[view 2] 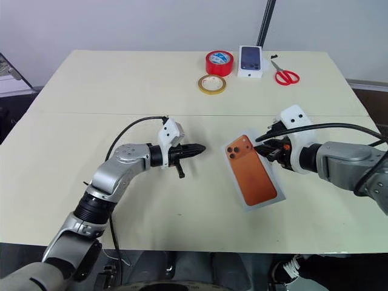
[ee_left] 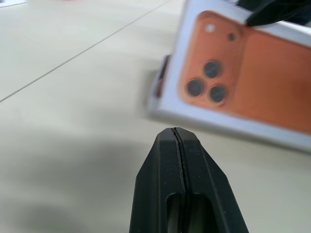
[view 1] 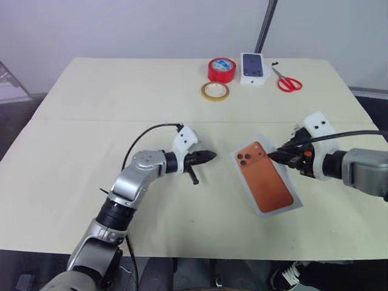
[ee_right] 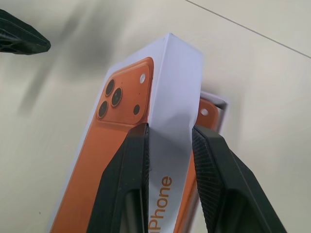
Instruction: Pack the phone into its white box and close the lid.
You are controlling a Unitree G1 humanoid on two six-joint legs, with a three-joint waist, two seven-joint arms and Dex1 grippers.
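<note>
Counter (view 1: pixel 91 139): matte cream surface, faint seam across it. Lid (ee_right: pixel 176 92): smooth white cardboard, orange phone print on top, tilted at centre-right of the head view; beneath it, the white box (ee_right: pixel 219 109) with the phone (ee_right: pixel 206 110) inside. Right gripper (ee_right: pixel 170 138): ribbed black fingers part-spread, pinching the lid's side wall. Left gripper (view 1: pixel 212 156): pressed together, empty, just left of the lid.

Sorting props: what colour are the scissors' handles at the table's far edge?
Red; the scissors show best in the right eye view.
</note>
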